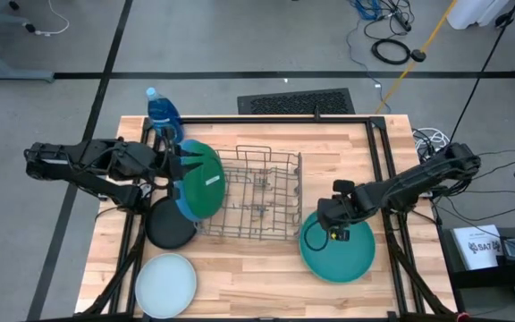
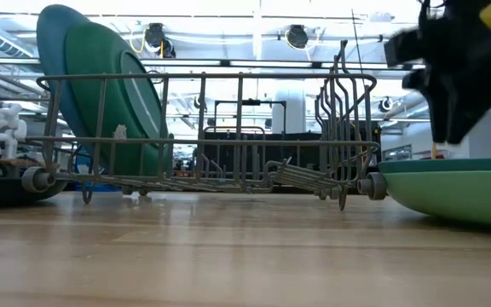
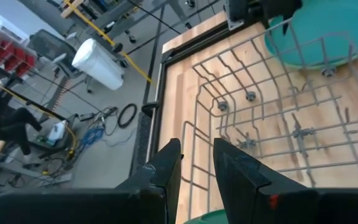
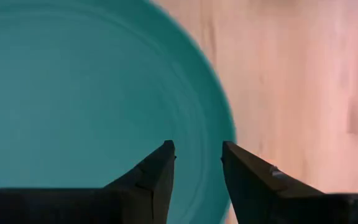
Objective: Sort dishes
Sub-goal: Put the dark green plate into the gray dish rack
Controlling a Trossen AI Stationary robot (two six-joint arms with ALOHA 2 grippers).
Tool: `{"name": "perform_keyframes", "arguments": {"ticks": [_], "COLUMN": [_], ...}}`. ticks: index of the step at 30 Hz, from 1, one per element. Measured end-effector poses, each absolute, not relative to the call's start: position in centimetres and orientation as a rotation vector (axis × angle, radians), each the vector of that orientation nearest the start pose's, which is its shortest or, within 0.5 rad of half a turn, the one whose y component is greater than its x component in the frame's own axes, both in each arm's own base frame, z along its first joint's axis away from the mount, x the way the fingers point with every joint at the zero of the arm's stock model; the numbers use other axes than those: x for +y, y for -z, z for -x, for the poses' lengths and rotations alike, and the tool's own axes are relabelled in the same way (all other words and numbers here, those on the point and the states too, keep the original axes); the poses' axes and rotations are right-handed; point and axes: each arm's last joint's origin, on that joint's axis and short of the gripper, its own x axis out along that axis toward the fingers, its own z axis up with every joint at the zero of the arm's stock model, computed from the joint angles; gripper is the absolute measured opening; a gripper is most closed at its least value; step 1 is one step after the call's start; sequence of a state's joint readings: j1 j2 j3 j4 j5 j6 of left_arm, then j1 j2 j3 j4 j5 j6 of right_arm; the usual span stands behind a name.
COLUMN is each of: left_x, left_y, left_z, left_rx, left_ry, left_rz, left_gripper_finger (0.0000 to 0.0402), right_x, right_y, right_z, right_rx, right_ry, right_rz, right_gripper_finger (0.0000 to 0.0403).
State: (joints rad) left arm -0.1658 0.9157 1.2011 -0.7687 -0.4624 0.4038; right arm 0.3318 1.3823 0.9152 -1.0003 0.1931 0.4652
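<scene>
A large blue plate and a dark green plate stand on edge in the left end of the grey wire rack. My left gripper is above them, its fingers a narrow gap apart. A teal plate lies flat on the light green plate on the table at the right. My right gripper hangs just above it, open and pointing down, close inside its rim. The black plate and the pale plate lie flat at the near left. My left gripper has a strip of the dark green plate's rim showing low between its fingers. I cannot tell whether the fingers touch it; nothing lies between their tips.
A blue soap bottle stands at the far left corner. The rack fills the table's middle, its upright tines close to the light green plate. Bare wood lies along the near edge.
</scene>
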Motion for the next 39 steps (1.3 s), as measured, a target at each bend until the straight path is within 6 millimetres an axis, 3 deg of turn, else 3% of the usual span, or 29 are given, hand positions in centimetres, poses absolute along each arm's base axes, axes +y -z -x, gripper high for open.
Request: {"name": "perform_keyframes", "arguments": {"ticks": [5, 14, 23, 30, 34, 39], "left_x": [-1.5, -1.5, -1.5, -1.5, -1.5, -1.5], "left_y": [-39.5, -39.5, -39.3, -39.3, -39.3, -39.3], "left_z": [-16.0, -16.0, -15.9, -15.9, -15.9, -15.9], "left_rx": [0.508, 0.507, 0.526, 0.533, 0.532, 0.532], "left_ry": [-0.165, -0.161, -0.164, -0.163, -0.163, -0.163], "left_rz": [-0.489, -0.476, -0.457, -0.459, -0.458, -0.458], "left_gripper_finger": [0.0096, 0.0096, 0.0096, 0.0096, 0.0096, 0.0096], "right_x": [5.2, 2.7, 2.1, 2.0, 2.0, 2.0], "right_y": [-19.8, -19.7, -19.6, -18.0, -17.7, -17.7], "right_z": [-21.6, -22.4, -23.0, -22.2, -22.2, -22.2], "right_rx": [1.421, 1.415, 1.386, 1.422, 1.409, 1.41], "right_ry": [0.209, 0.143, 0.056, 0.053, 0.052, 0.044], "right_rz": [0.012, -0.013, -0.017, -0.009, -0.009, 0.006], "right_gripper_finger": [0.013, 0.013, 0.013, 0.0128, 0.0107, 0.004]}}
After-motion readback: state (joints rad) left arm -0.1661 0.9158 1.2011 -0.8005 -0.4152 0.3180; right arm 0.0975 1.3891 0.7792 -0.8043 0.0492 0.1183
